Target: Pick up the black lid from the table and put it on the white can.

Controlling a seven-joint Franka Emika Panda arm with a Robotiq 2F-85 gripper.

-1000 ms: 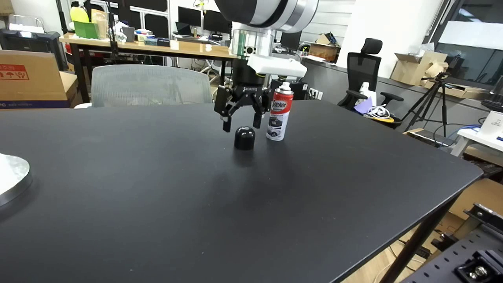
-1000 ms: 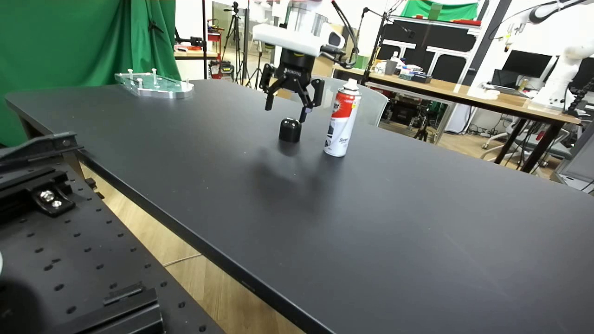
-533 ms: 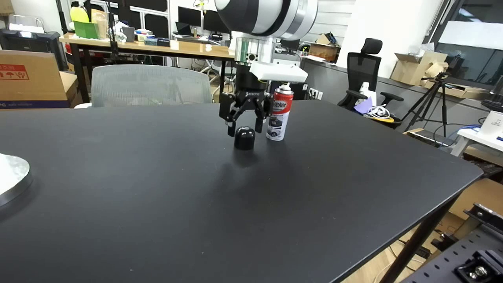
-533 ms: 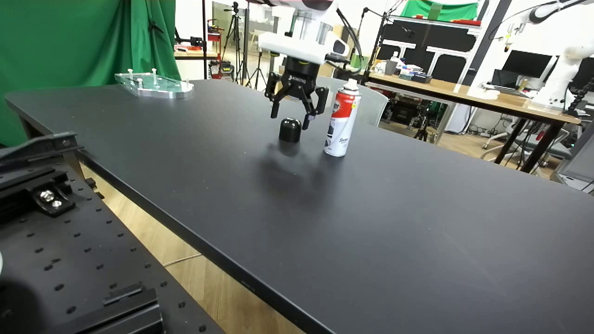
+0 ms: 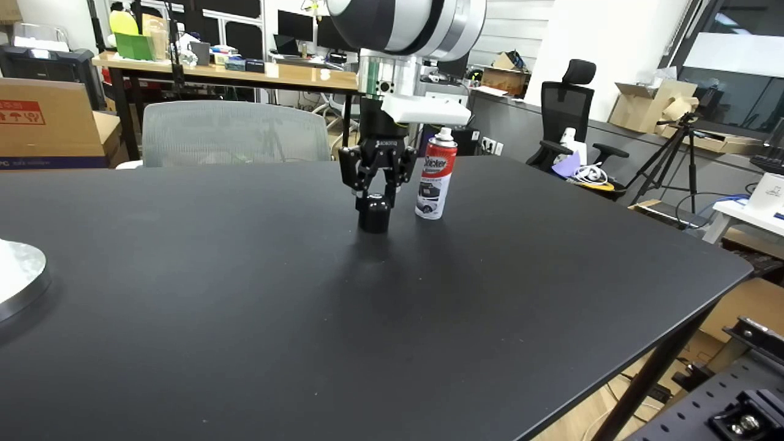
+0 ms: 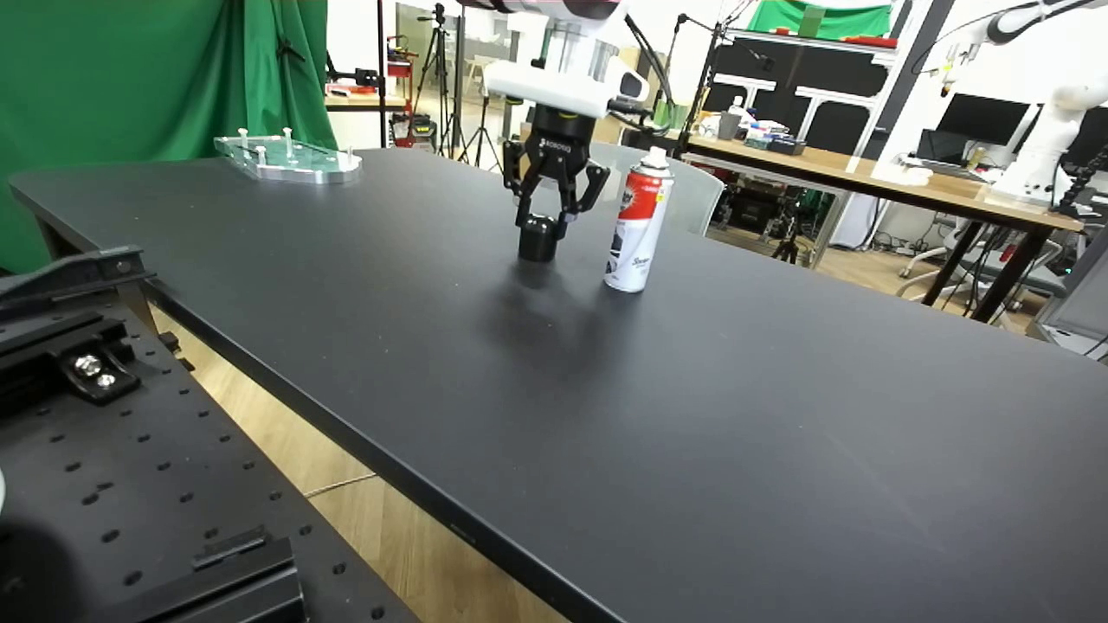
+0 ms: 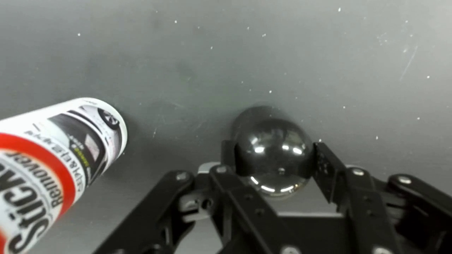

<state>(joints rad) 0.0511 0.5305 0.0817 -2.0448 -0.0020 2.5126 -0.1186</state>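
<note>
The black lid (image 5: 374,217), glossy with a domed top, stands upright at the tabletop, and I cannot tell whether its base touches the table (image 5: 245,294). My gripper (image 5: 375,202) points down and is shut on the lid's sides. In the wrist view the fingers (image 7: 325,165) press against the lid (image 7: 273,151) from both sides. The white can (image 5: 430,190), with its red band and white nozzle, stands upright beside the gripper, apart from it. It shows in both exterior views, and the wrist view has only part of the can (image 7: 53,155) at the left.
A clear plate with white posts (image 6: 290,164) lies on the table's far corner. A pale object with a silver rim (image 5: 37,282) is at the left edge. Behind the table stands a grey mesh chair (image 5: 236,131). A perforated black board (image 6: 173,450) is beside the table.
The gripper came down around the lid, and its fingers closed from wide apart onto it. The lid has shifted slightly with the gripper, away from the can. The can has stayed put.
</note>
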